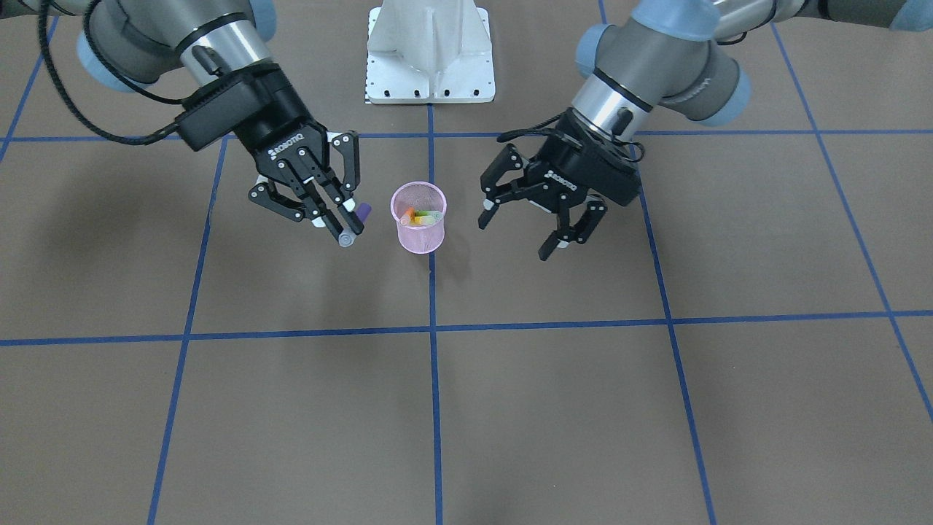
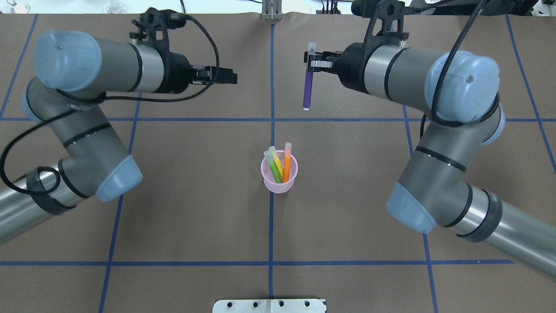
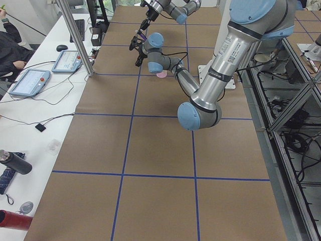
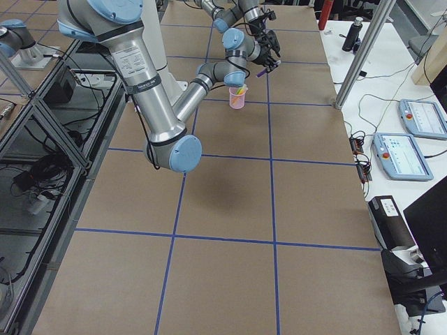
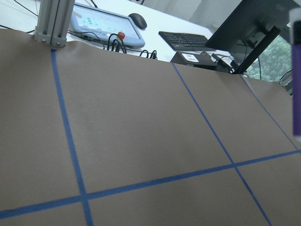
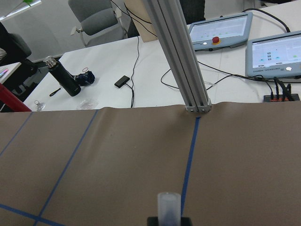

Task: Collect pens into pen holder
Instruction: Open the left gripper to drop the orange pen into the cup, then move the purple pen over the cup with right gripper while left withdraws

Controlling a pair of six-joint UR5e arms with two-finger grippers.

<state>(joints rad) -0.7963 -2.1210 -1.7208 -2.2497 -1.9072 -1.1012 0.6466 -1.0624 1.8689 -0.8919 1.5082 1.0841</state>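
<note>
Flat table (image 2: 195,208) covered in brown paper, with blue tape grid lines (image 2: 271,226) across it. Small pink wire-mesh cylindrical pen holder (image 2: 279,187) stands upright near the middle, on the centre line. White metal robot base plate (image 1: 430,51) sits at the robot-side edge.

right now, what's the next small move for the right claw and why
Probably shift the right claw sideways until the purple pen hangs over the pen holder. The claw is shut on that pen, off to one side of the holder, which already has the orange pen and green pen in it.
</note>
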